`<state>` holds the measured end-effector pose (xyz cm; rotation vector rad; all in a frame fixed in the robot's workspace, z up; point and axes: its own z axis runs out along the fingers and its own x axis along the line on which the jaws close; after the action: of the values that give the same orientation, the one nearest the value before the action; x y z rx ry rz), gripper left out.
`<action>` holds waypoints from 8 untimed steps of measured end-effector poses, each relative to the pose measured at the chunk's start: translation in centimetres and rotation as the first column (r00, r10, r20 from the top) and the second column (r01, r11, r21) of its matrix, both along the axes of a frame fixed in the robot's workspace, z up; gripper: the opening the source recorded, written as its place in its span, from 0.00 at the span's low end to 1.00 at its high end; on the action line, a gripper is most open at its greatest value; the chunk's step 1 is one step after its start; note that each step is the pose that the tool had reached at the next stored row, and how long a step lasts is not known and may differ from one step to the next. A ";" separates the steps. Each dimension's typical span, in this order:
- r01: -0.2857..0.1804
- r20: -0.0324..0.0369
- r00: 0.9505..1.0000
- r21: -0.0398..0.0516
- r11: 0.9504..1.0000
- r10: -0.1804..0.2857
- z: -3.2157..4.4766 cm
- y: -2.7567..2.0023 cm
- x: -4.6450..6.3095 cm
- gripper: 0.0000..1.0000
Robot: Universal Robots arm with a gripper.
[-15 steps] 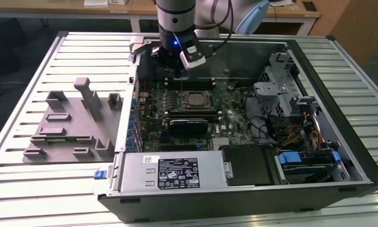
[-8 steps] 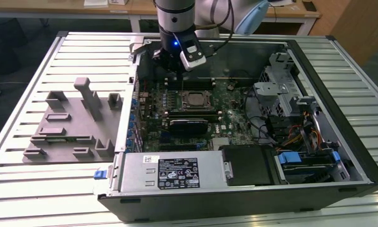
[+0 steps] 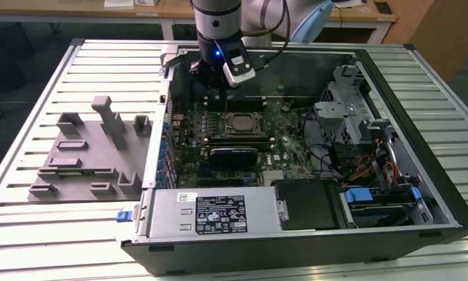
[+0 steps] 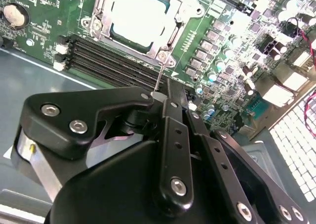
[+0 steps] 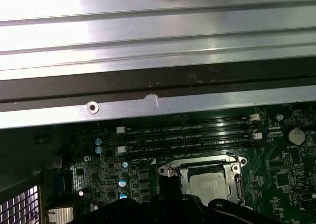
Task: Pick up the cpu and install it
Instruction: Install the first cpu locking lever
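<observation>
Flat square silvery cpu lies in its metal-framed socket.

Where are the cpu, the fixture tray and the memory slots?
cpu (image 4: 140,17): second wrist view, middle of its silvery top plate.
fixture tray (image 3: 93,158): exterior view, its grey base.
memory slots (image 5: 187,137): first wrist view, a middle slot.

A ribbed metal bench carries two things: an open computer case lying on its side, and a grey plastic fixture tray just beside it, on the exterior view's left.
</observation>
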<state>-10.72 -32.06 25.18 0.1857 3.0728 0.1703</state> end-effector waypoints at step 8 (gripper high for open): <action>0.000 0.000 1.000 0.000 1.000 0.000 0.47 0.00 0.0 0.11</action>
<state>-10.73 -32.06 25.65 0.1857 3.0729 0.1702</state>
